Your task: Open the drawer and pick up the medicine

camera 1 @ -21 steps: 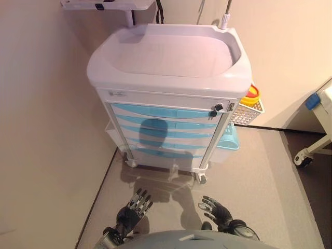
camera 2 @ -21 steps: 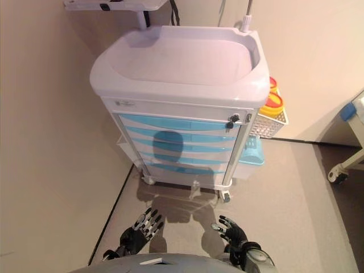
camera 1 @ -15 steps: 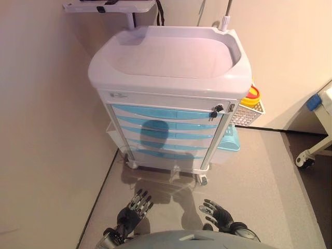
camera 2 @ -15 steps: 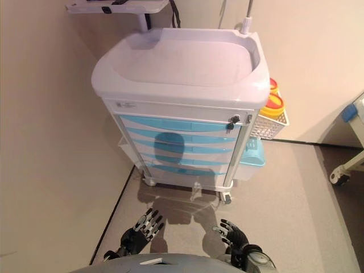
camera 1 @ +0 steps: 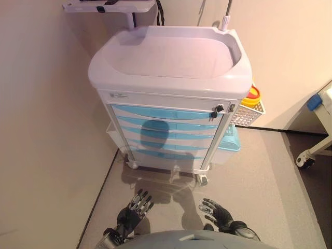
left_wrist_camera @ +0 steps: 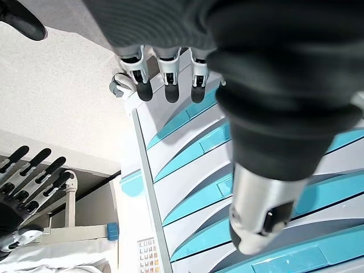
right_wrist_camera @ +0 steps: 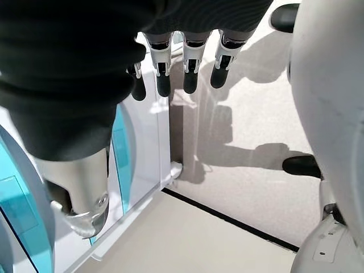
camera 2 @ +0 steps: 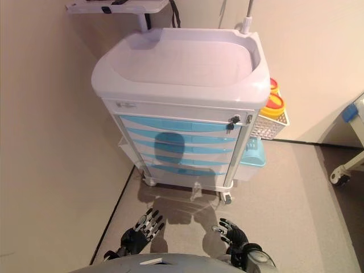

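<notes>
Beige-walled room, medical cart (camera 1: 171, 67) ahead: every blue drawer (camera 1: 165, 112) closed, medicine unseen. Left robot hand (camera 1: 134, 209) and right robot hand (camera 1: 217, 213) hang low, fingers relaxed, empty; nothing begun.

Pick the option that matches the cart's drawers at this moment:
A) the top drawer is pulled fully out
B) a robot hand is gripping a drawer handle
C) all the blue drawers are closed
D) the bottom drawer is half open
C: the blue drawers of the cart all sit flush in its front, while the left robot hand and right robot hand hang open, low, well short of it.
</notes>
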